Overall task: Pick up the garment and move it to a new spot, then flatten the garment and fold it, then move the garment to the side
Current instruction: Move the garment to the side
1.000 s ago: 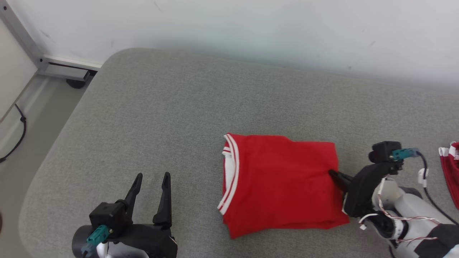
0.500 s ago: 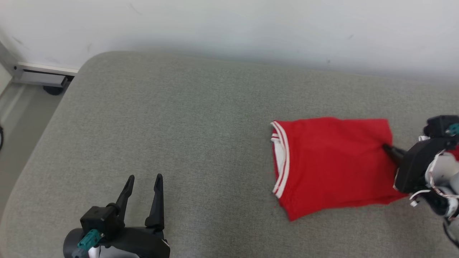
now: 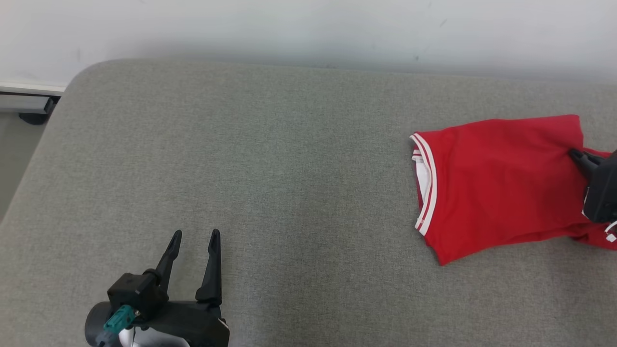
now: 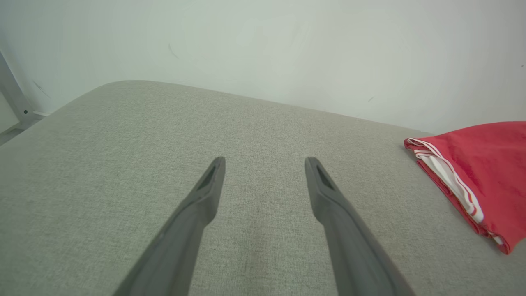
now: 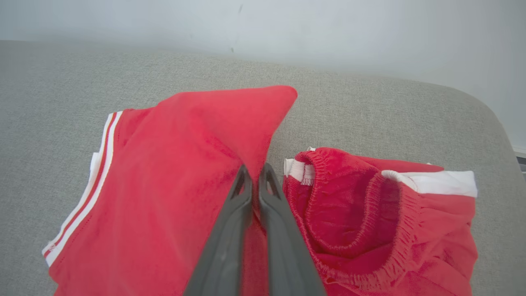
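Head view: the step in hand looks like dragging the folded shirt (image 3: 496, 183) aside. I'd slide it low and slow across the cushion (image 3: 289, 144) so the fold doesn't open, and stop short of the shorts (image 5: 370, 213) just right of the fingers. The left gripper (image 3: 195, 233) hangs wide open and empty, with the shirt well off to its right. The right gripper (image 3: 574, 155) is pinched tight on the shirt's right edge.

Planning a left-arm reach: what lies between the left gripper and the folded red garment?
Bare grey cushion separates the left gripper from the red garment, as the head view shows.
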Tool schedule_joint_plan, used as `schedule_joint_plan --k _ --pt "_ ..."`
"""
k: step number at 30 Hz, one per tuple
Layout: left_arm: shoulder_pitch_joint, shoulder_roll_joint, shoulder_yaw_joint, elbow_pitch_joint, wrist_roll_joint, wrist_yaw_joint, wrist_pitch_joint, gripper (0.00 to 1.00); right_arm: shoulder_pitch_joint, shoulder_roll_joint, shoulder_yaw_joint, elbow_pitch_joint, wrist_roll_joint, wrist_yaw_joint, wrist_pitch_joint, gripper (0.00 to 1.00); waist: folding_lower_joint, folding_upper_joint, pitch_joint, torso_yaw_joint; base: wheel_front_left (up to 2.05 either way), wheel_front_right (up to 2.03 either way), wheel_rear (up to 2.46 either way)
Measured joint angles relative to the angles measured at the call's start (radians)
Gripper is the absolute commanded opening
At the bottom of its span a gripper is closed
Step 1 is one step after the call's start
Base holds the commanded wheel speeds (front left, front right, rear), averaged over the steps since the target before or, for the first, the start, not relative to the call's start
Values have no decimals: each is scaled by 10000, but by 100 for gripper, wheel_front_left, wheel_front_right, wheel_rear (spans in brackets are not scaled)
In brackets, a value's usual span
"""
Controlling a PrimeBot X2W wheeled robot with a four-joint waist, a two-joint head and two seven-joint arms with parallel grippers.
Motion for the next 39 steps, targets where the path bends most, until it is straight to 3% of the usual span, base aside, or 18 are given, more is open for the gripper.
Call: schedule_joint_plan --k 19,39 --pt "-297 86 -27 -148 15 -10 81 100 -749 -1317 -178 -157 -144 35 1053 0 0 0 269 -556 0 0 0" --pt "-643 130 -111 -230 46 -96 251 100 -2067 -1981 -19 245 -702 102 2255 0 0 -2 691 -693 0 0 0"
